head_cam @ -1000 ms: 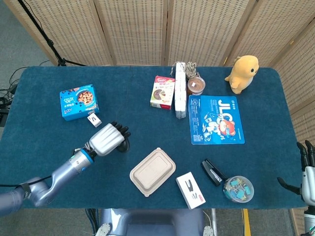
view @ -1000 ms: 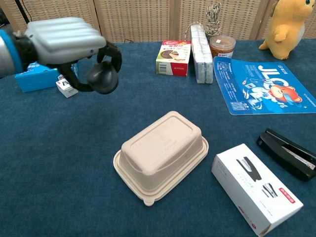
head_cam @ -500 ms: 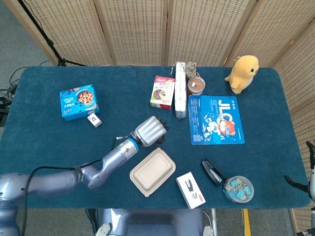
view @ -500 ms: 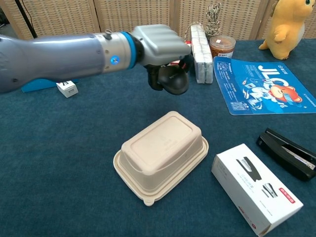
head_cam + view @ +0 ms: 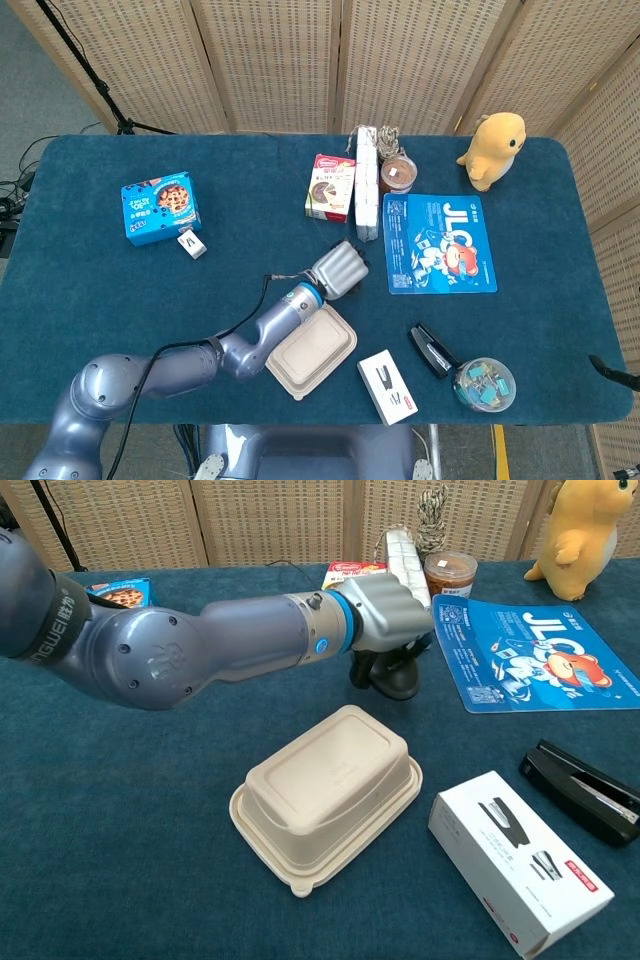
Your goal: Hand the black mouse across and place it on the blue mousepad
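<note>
While left hand (image 5: 388,620) holds mouse (image 5: 392,677), container (image 5: 328,793) lies near.

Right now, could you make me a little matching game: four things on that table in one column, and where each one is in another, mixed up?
Things:
1. black mouse
2. yellow plush toy
3. stapler
4. beige food container

Places:
A. far right corner of the table
B. under the left hand, left of the blue mousepad
C. near edge, beneath the left forearm
D. beside the tub of clips

Pairs: 1-B, 2-A, 3-D, 4-C
</note>
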